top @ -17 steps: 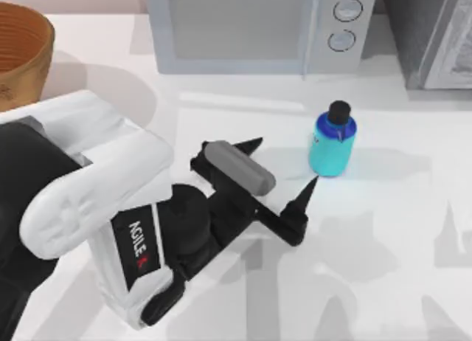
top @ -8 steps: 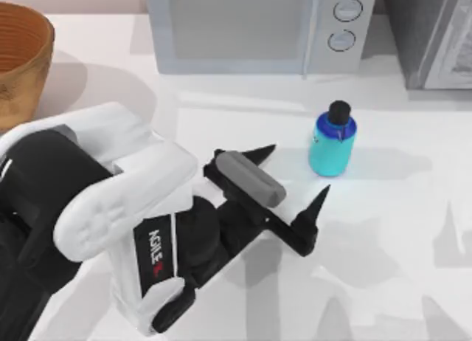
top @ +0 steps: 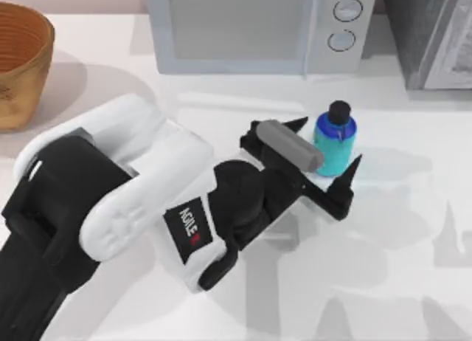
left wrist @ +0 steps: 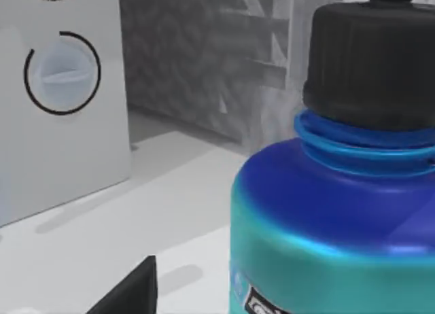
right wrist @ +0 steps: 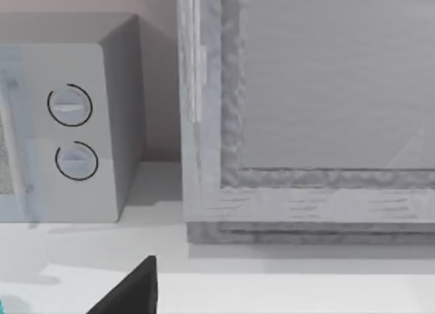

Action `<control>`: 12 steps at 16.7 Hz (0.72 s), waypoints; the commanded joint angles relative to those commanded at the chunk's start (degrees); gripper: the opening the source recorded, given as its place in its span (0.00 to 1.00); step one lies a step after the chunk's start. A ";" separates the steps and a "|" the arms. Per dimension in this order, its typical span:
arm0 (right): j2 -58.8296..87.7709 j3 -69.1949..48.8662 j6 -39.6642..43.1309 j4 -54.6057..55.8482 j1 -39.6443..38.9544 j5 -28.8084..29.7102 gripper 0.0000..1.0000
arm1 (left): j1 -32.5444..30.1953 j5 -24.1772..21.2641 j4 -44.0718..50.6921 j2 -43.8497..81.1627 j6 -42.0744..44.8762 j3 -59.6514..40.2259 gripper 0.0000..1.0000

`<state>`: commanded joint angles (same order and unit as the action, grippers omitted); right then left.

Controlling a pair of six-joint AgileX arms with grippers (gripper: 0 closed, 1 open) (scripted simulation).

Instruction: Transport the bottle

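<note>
The bottle (top: 335, 143) stands upright on the white table, right of centre, in front of the microwave. It has a turquoise body, a blue shoulder and a black cap. My left gripper (top: 328, 147) is open, one fingertip at the bottle's far side and the other at its near side, so the bottle sits between the fingers. Whether the fingers touch it I cannot tell. The left wrist view shows the bottle (left wrist: 340, 192) very close, with one dark fingertip (left wrist: 132, 290) beside it.
A microwave (top: 254, 27) stands at the back, just behind the bottle. A wooden bowl (top: 22, 60) sits at the back left. A grey cabinet (top: 435, 35) fills the back right corner, with its front (right wrist: 306, 110) in the right wrist view.
My left arm has advanced to the right and toward the back. Its open fingers, short of the bottle a second ago, now stand on either side of it. The bottle has not moved.
</note>
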<state>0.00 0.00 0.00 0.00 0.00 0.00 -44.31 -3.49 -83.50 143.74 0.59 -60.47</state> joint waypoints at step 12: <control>0.00 0.00 0.00 0.00 0.00 0.00 1.00 | -0.27 0.26 6.81 2.10 -0.03 -8.77 0.77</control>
<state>0.00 0.00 0.00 0.00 0.00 0.00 -44.58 -3.23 -76.69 145.85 0.56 -69.24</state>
